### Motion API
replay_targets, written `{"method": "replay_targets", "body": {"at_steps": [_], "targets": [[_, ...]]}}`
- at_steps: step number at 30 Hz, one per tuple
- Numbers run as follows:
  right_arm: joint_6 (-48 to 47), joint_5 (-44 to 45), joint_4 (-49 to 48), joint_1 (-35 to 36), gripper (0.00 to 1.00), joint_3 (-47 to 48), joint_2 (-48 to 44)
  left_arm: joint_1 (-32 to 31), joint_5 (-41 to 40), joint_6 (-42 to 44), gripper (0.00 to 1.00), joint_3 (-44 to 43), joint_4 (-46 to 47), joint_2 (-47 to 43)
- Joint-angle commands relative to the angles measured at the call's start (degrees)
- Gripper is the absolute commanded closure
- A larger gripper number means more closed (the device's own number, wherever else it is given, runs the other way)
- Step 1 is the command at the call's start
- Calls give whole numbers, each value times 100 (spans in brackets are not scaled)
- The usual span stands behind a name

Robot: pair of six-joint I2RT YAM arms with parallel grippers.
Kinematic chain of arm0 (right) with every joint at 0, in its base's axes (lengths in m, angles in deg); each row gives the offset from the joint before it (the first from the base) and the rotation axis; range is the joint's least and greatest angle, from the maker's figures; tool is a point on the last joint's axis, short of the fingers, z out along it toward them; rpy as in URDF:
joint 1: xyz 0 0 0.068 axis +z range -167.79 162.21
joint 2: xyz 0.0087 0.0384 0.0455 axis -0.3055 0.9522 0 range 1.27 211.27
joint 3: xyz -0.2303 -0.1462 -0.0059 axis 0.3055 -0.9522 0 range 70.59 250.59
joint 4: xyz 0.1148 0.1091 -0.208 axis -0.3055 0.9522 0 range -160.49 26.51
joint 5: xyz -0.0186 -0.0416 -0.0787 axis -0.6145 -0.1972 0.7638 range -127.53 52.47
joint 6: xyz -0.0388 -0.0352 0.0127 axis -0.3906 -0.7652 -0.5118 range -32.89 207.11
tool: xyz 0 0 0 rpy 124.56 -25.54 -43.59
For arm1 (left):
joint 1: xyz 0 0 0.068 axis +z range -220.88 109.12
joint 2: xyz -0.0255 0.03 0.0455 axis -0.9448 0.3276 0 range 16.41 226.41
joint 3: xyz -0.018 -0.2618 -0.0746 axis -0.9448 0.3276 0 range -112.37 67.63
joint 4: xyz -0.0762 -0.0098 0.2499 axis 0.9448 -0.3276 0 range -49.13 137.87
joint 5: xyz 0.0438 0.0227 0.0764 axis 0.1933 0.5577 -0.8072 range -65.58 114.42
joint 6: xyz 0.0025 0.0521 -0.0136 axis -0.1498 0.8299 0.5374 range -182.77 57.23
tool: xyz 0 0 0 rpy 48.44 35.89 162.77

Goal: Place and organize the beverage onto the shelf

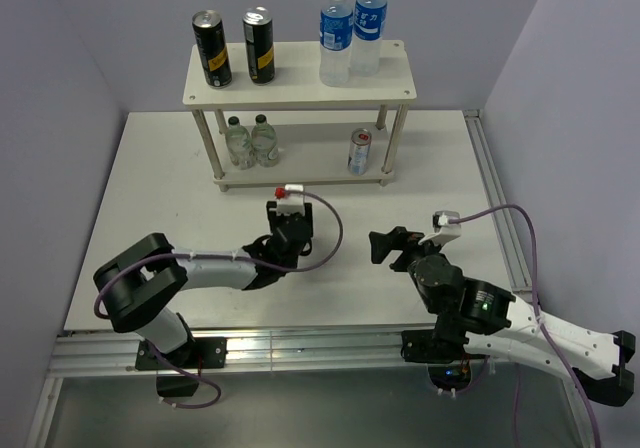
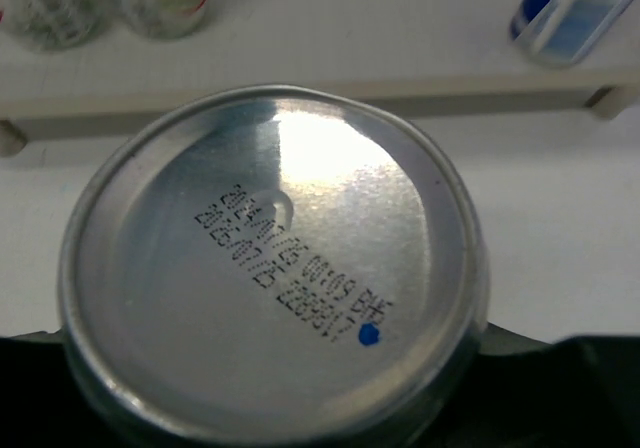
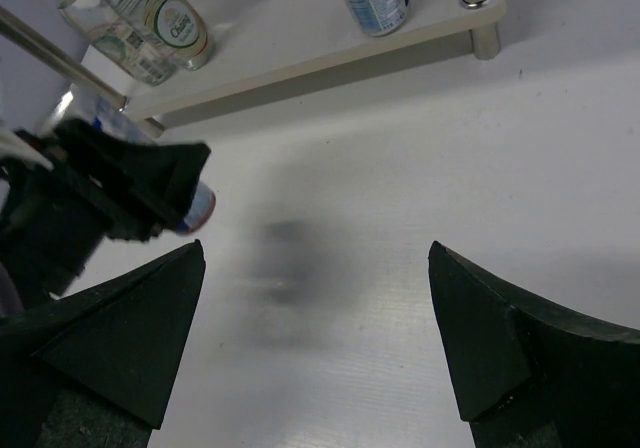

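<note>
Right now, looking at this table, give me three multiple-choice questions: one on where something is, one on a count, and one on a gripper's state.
1. Where do the two black cans stand?
A. Left end of the shelf's top board
B. The lower board
C. On the table

2. How many water bottles are on the shelf?
A. One
B. Two
C. Four

3. The right gripper is:
A. Shut on a bottle
B. Open and empty
C. Out of view

Answers:
1 A: both cans stand at the top board's left end.
2 B: two blue-capped bottles stand at the top right.
3 B: its fingers stand wide apart with nothing between them.
</note>
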Motion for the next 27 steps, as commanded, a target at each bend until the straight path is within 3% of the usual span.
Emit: {"method": "replay_targets", "body": {"at_steps": [1,13,22,27], "targets": [[36,287,93,37,0,-68,-89,238,503,615,100,-1078,372,88],[-61,174,67,37,0,-174,-432,853,1189,932,100,-3611,292,2021],[-140,-20,-21,37,0,-253,-572,1108,1207,949,100,-4745,416,3103],[-193,-37,-83,37,0,-270,-528,1161,1224,1011,100,-4800,670,3314]]}}
